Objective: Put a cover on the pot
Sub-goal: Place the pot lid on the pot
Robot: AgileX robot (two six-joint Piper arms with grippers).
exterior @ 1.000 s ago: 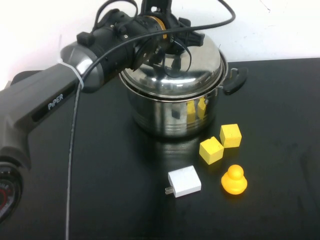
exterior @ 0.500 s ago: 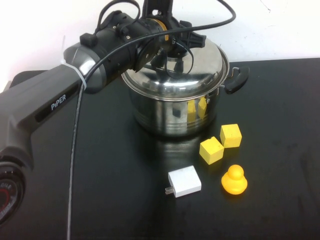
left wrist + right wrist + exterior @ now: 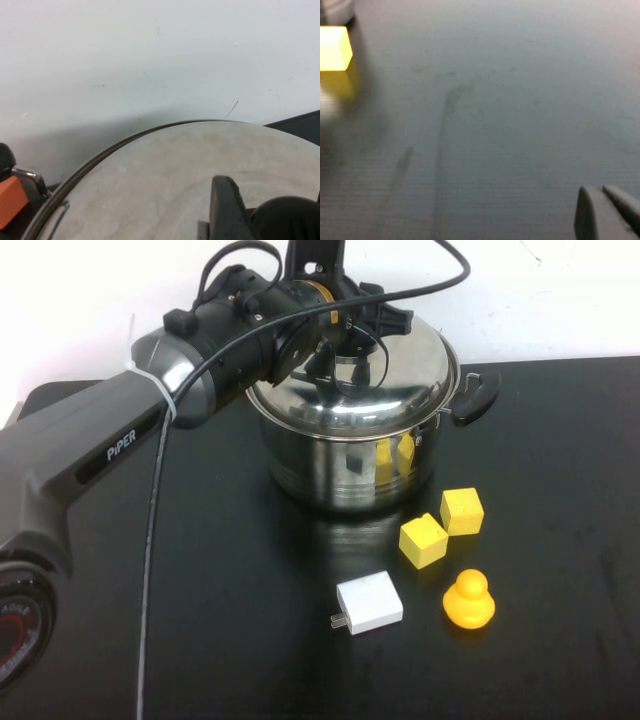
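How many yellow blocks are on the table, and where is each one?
2. One block lies in front of the pot, toward the robot's right; the other block sits beside it, nearer the duck. More could hide behind the pot.

My left arm reaches in from the near left, its forearm slanting up and across toward the far middle of the table. My left gripper (image 3: pixel 345 330) sits there with the wrist rolled, and I can't make out how its fingers stand. My right gripper (image 3: pixel 607 212) hangs low over the tabletop, fingertips pressed together.
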